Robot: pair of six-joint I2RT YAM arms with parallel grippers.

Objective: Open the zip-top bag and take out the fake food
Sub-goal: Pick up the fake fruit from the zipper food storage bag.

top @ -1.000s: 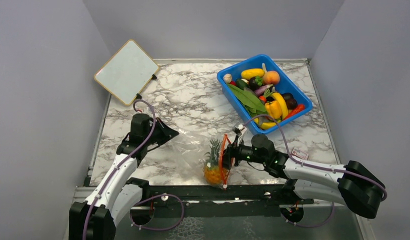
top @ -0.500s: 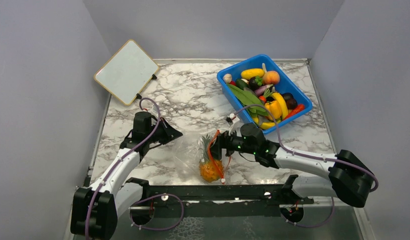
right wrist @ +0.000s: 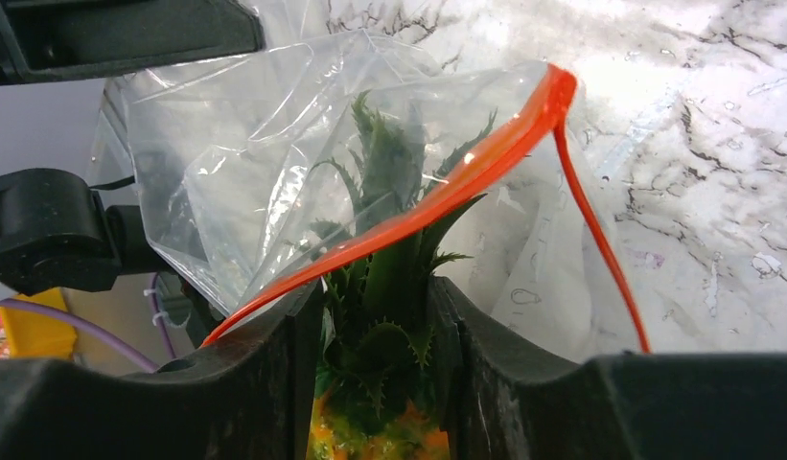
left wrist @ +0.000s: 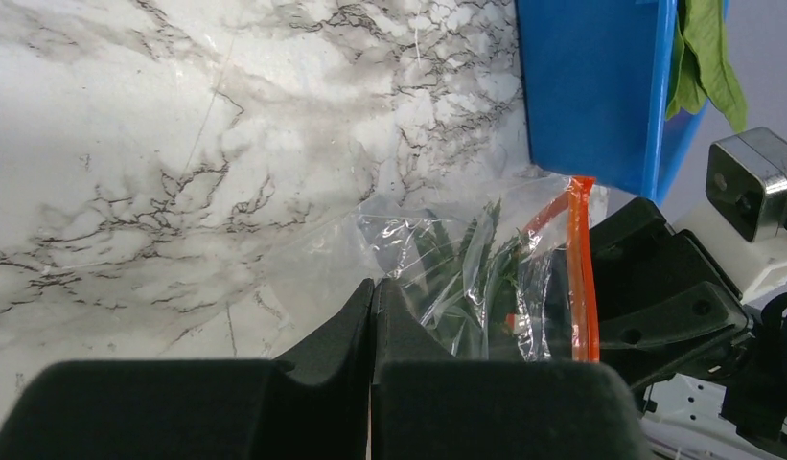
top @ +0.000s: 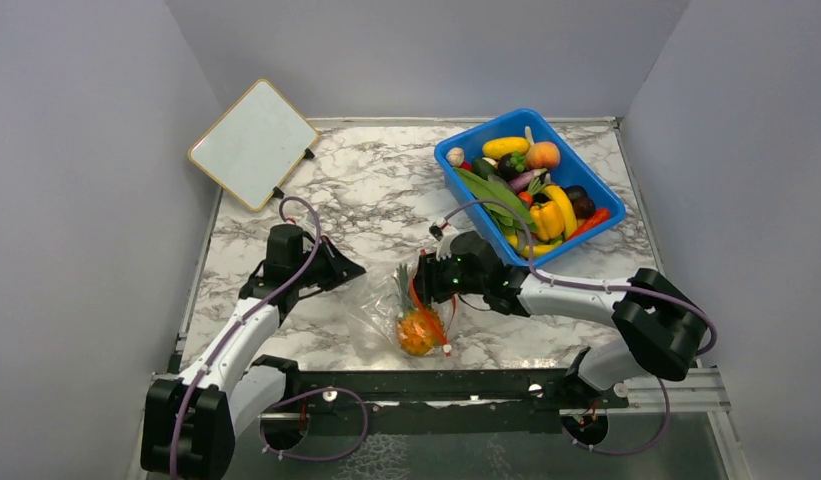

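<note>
The clear zip-top bag (top: 374, 300) lies crumpled on the marble table between the arms, its red-orange zip strip (top: 433, 318) open. My left gripper (top: 348, 268) is shut on the bag's far-left edge; in the left wrist view its jaws (left wrist: 373, 287) pinch the plastic (left wrist: 447, 259). My right gripper (top: 414, 290) is closing on the orange pineapple (top: 416, 332). In the right wrist view the fingers (right wrist: 375, 326) stand either side of its green crown (right wrist: 384, 287) at the bag mouth, and the zip strip (right wrist: 437, 201) crosses in front. The orange body (right wrist: 370, 446) shows below.
A blue bin (top: 448, 160) full of toy fruits and vegetables stands at the back right; its wall shows in the left wrist view (left wrist: 590, 96). A white board (top: 254, 143) leans at the back left. Grey walls close three sides.
My right gripper has moved left and away from the table's near edge, bunching the bag toward the left gripper. The left gripper shifted slightly right, still shut.
</note>
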